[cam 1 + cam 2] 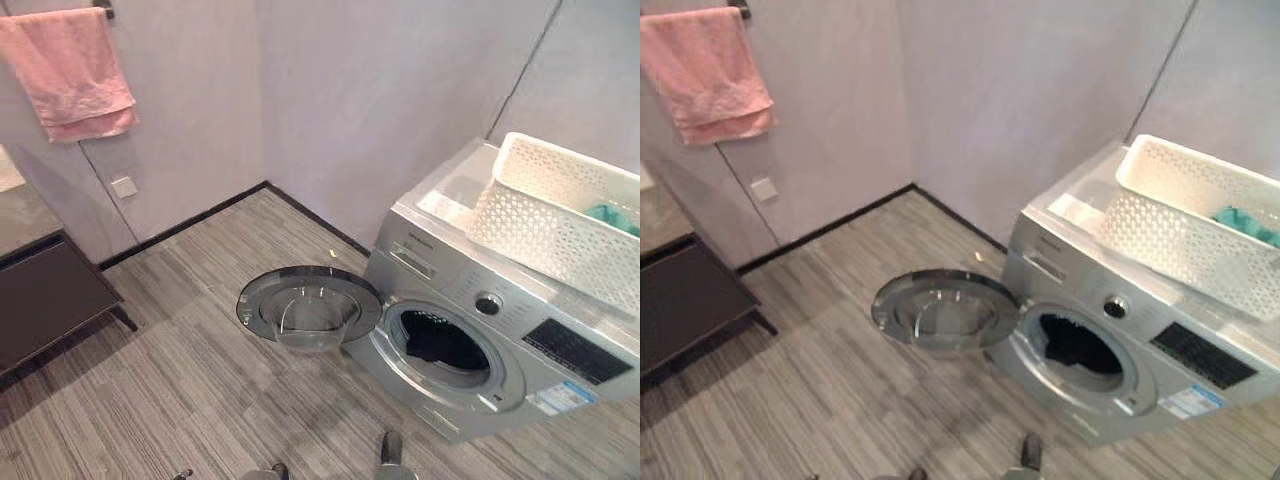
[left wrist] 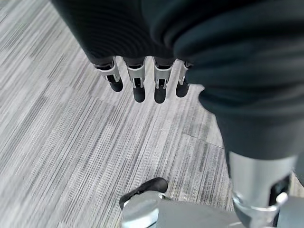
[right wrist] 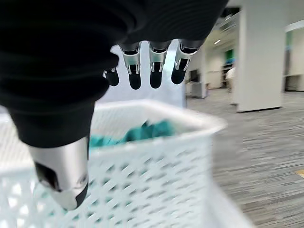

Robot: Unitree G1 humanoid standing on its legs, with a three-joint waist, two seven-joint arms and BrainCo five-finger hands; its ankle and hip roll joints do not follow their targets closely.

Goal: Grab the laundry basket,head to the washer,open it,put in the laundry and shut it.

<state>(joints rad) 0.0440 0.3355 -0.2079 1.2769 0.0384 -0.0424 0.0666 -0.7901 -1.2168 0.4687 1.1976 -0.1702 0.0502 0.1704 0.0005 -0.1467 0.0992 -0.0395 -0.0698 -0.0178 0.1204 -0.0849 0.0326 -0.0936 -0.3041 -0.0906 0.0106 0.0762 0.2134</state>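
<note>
Head camera, looking down: silver front-loading washer (image 1: 480, 340) against a grey wall, round glass door (image 1: 310, 308) swung fully open over the striped grey floor (image 1: 180, 390), dark laundry (image 1: 440, 340) visible inside the drum. On top of the washer, white lattice laundry basket (image 1: 560, 215) holding a teal garment (image 1: 612, 217). Pink towel (image 1: 72, 72) hanging on the wall, dark cabinet (image 1: 45, 290) below it.

Left wrist camera: left hand (image 2: 137, 78) above bare floor, fingers straight, released, holding nothing.

Right wrist camera: right hand (image 3: 142, 71) just above the basket rim, fingers extended, empty, teal cloth below.
</note>
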